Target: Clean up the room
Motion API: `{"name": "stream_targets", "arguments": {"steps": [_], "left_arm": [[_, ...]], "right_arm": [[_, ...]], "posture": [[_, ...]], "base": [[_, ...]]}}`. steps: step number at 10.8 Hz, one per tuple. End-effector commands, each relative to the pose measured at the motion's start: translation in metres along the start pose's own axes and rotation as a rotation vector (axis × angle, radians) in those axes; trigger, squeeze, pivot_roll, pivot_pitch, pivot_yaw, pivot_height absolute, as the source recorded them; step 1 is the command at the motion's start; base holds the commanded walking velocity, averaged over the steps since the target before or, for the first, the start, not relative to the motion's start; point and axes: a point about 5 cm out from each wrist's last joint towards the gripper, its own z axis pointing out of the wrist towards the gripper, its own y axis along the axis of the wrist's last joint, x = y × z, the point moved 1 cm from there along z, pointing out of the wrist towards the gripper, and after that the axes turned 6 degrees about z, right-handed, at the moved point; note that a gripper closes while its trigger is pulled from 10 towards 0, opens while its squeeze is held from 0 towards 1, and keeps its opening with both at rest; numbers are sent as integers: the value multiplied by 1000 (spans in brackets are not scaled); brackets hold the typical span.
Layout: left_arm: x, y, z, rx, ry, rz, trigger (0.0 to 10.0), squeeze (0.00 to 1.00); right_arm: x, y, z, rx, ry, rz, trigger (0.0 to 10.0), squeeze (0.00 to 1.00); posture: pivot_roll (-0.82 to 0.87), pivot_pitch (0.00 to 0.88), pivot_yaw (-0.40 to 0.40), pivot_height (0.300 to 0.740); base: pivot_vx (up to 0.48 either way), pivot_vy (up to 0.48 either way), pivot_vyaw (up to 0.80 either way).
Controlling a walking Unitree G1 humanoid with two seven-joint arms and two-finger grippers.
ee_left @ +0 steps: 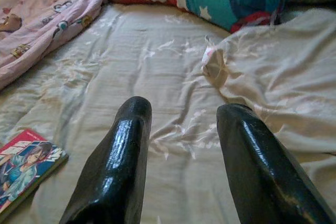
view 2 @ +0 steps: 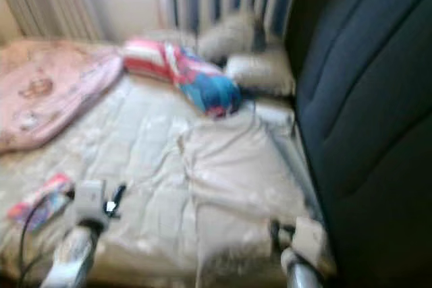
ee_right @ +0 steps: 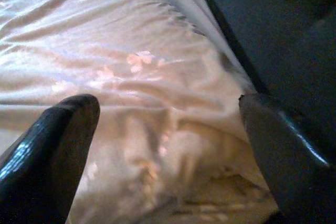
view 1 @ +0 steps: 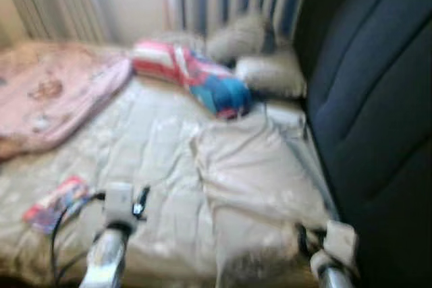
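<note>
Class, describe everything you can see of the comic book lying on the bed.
The comic book is thin and flat, its glossy red cover showing a drawn figure in blue-green. It lies closed, face up and askew on the beige bedsheet, near the bed's front edge, beside the open left gripper, which does not touch it.

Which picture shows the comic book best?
The left wrist view: the comic book is sharp there, its drawn cover readable beside the open left gripper. Both eye views show it as a blurred colourful patch on the bed.
</note>
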Motion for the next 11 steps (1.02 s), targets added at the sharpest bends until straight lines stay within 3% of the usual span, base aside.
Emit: {"name": "stream_targets", "arguments": {"steps": [1,4,11], "left_arm": [[-5,-3,-1,20,-16,-7,10000,0],[-5,2,3,2,1,-33,10000,0],[-11,1,2,5,-23,11,10000,0]], "right_arm": [[-9,-1,-2,4,-27,-3,10000,0],[-8,6,2,-18,-18,-5,10000,0],[-7,15,6,-49,-9,-4,10000,0]], "posture": [[53,3,-13,740],[55,10,-18,740],[53,29,-25,740]], "base": [[0,0,0],[0,0,0],[0,0,0]]}}
